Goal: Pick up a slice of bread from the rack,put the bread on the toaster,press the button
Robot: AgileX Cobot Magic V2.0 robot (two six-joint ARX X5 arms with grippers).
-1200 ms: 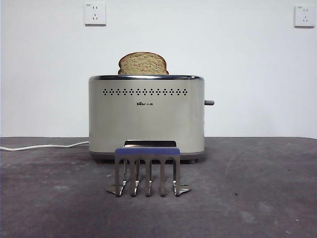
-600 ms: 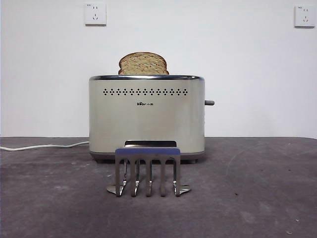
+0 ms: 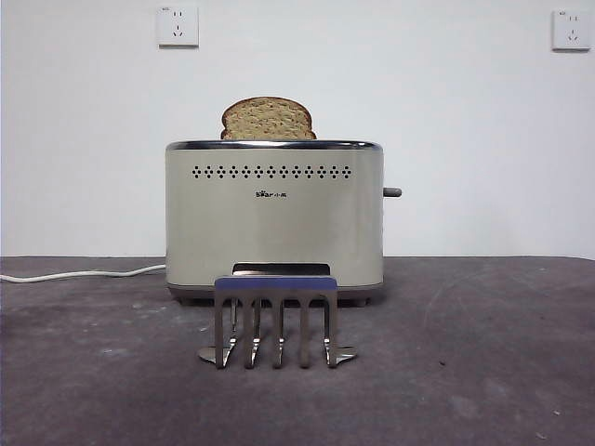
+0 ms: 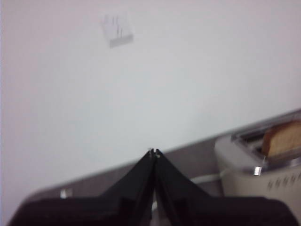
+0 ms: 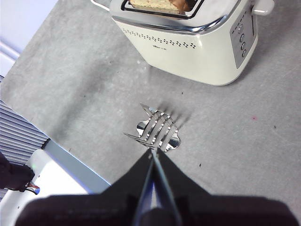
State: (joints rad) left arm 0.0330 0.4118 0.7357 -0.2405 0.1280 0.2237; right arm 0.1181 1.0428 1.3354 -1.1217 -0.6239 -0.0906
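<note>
The slice of bread [image 3: 268, 119] sits in the toaster [image 3: 274, 218] — next, seemingly (both end effectors closed, empty), press the button [image 3: 392, 192].

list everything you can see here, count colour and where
slice of bread: one, speckled tan, upright in the toaster's slot, top sticking out
toaster: one, cream with chrome rim, mid-table near the wall
button: one, dark grey, on the toaster's narrow side near the top
rack: one, shiny metal with blue-purple bar, in front of the toaster, no bread in it
cable: one, white, on the table beside the toaster
wall sockets: two, white, on the wall
table: one, dark grey
left gripper: black, shut, raised
right gripper: black, shut, above the rack
</note>
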